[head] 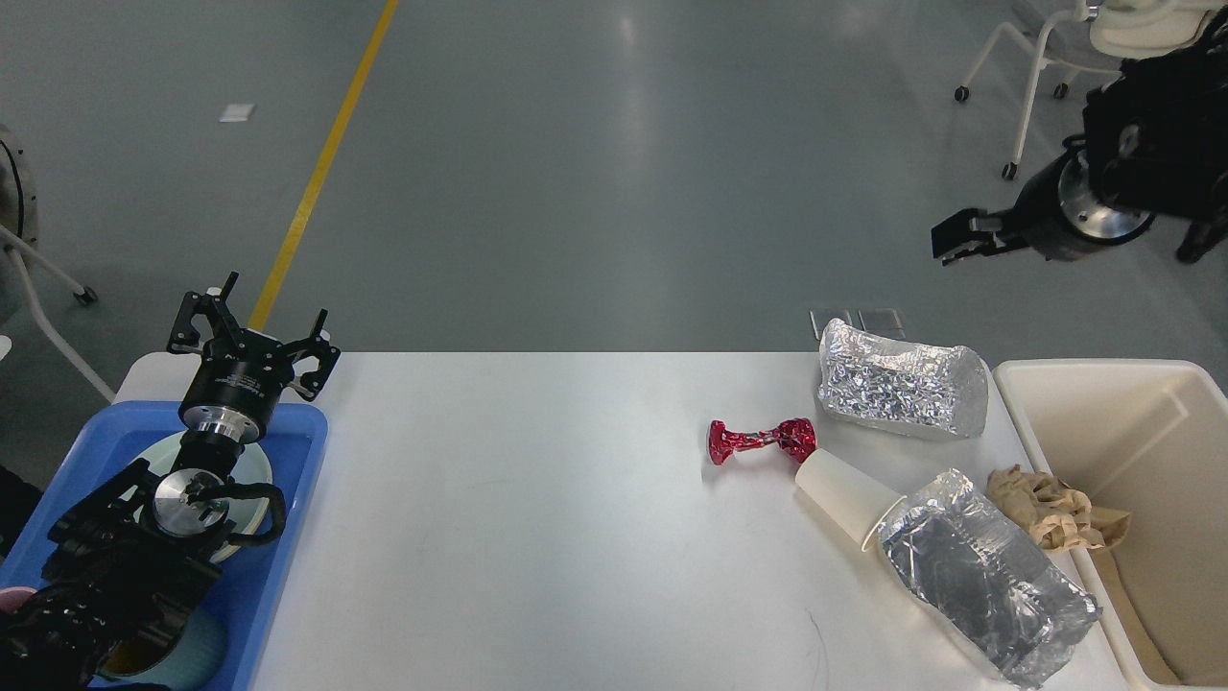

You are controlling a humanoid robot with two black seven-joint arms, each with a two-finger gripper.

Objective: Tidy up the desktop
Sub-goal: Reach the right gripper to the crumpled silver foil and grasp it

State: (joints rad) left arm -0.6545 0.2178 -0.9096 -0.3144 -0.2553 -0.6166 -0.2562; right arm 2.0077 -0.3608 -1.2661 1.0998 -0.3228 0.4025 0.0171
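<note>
Head view: the desktop (537, 518) fills the lower part of the picture, a wide white top with rounded corners, running from the blue tray (288, 537) at its left end to the cream bin (1084, 374) at its right end. Its middle is bare; the loose things all lie toward the right.

Nearest the centre is a red foil wrapper (761, 440) twisted at both ends. Just beside it, at its lower right, a white paper cup (844, 494) lies on its side, its mouth against a flat silver foil bag (983, 576) that reaches to the front right corner. Behind these, near the far edge, sits a bulkier crinkled foil package (902, 389). A crumpled brown paper (1050, 509) lies over the bin's left rim, between the flat bag and the bin's inside.

The left gripper (251, 331) is raised above the far end of the tray, its fingers spread wide and holding nothing. The arm behind it covers much of a pale plate (254, 470) in the tray, and a teal cup (197, 648) shows at the tray's near end, partly hidden by the arm.

The right gripper (962, 238) hangs high over the floor, beyond the table's far right corner, well apart from everything on the desktop. It is seen dark and side-on, so I cannot tell whether its fingers are apart or closed.

A white wheeled chair (1065, 48) stands behind it, and a yellow floor line (321, 158) runs away at the left.
</note>
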